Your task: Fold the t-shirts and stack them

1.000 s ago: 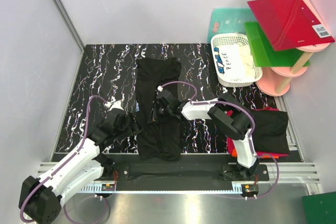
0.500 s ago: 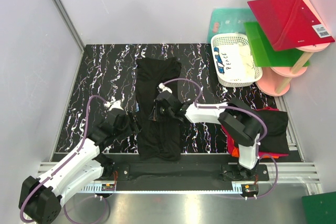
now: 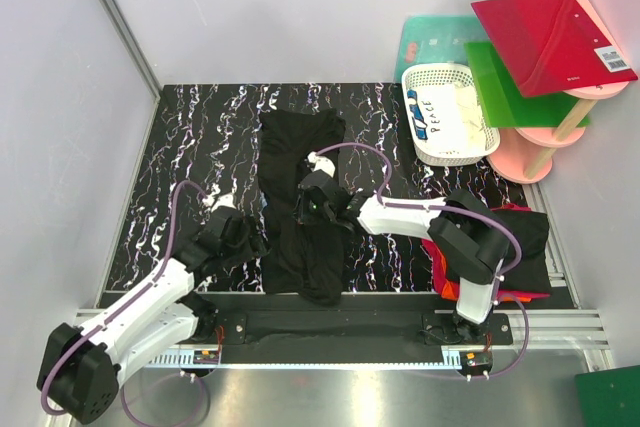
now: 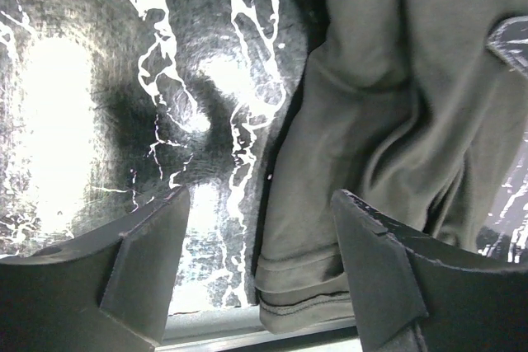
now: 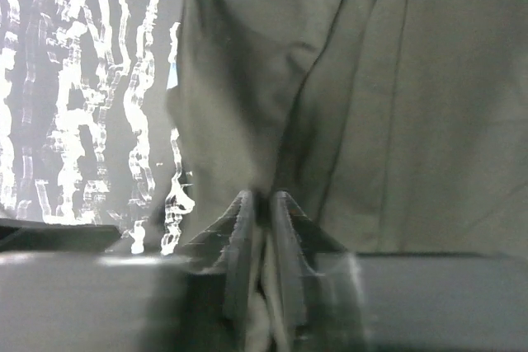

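A long black t-shirt (image 3: 300, 147) lies folded lengthwise down the middle of the table. My right gripper (image 3: 312, 209) is shut on a raised fold of this shirt near its middle; the right wrist view shows the jaws (image 5: 264, 200) pinching the cloth (image 5: 396, 121). My left gripper (image 3: 250, 240) is open at the shirt's lower left edge. In the left wrist view the shirt's hem (image 4: 305, 294) lies between the open fingers (image 4: 260, 199), nearer the right one. A pile of t-shirts (image 3: 515, 242), black over red and orange, sits at the right.
A white lattice basket (image 3: 432, 147) stands at the back right, beside red (image 3: 545, 37) and green (image 3: 510, 97) boards on a pink stand. The table's metal front edge (image 4: 214, 331) is right under the left gripper.
The right gripper has stayed pinched on the shirt while its arm swung outward; the shirt's lower part has bunched narrower. The left gripper has shifted slightly toward the front edge.
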`<action>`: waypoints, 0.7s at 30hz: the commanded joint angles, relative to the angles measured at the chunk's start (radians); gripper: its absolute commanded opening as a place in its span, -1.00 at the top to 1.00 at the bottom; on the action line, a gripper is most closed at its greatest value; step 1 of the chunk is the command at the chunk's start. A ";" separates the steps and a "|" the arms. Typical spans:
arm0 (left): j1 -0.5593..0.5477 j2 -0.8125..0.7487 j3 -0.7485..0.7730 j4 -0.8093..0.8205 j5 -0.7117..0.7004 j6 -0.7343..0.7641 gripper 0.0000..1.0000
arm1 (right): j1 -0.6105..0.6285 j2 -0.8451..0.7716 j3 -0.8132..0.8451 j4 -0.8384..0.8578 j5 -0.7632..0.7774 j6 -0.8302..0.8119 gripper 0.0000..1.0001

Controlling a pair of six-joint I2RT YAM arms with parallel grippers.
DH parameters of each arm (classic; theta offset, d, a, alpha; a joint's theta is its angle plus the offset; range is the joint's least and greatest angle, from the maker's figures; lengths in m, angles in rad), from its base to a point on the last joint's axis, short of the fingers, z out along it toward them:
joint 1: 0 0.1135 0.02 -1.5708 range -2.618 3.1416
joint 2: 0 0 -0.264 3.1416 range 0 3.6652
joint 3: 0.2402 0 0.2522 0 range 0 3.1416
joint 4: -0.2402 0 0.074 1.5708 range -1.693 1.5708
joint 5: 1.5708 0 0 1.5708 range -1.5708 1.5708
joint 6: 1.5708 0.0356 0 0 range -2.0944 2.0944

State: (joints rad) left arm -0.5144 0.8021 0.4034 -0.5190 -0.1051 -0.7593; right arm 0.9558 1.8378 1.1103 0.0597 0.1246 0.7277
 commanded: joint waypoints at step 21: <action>-0.059 -0.106 -0.205 0.186 0.137 -0.196 0.06 | 0.020 -0.368 -0.190 -0.054 0.170 -0.070 -0.79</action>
State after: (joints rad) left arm -0.5636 0.6880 0.2352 -0.3836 -0.0208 -0.8886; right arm 0.9680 1.4891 0.9489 -0.0067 0.2268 0.6701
